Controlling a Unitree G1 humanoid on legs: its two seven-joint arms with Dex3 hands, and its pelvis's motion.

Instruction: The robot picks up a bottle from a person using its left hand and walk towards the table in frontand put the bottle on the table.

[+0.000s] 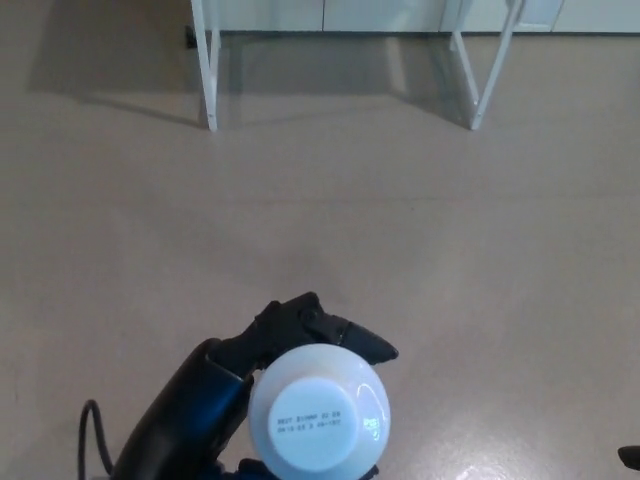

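A white bottle point(318, 412) is seen end-on at 6 o'clock in the head view, its round pale face turned up toward the camera. Small dark printed lines are carried on that face, too small to be read. The bottle is grasped by the left hand point(285, 335), which enters from 7 o'clock. The black fingers point(365, 345) are wrapped around the bottle's far side, from 11 o'clock to 2 o'clock of its rim, and are pressed against it. The bottle is held in the air above the beige floor point(420, 230) and is touched by nothing else.

A thin dark cable point(95, 430) is looped beside the forearm at 8 o'clock.

Of the right hand point(631, 457), only a dark tip is shown, at the picture's edge at 4 o'clock; its state cannot be told.

The counter point(211, 70) is found well apart from the bottle, at 12 o'clock. Only its white legs are shown, one at 11 o'clock and a slanted one at 1 o'clock, with shadows cast on the floor beneath them. Its top is cut off by the picture's upper edge.
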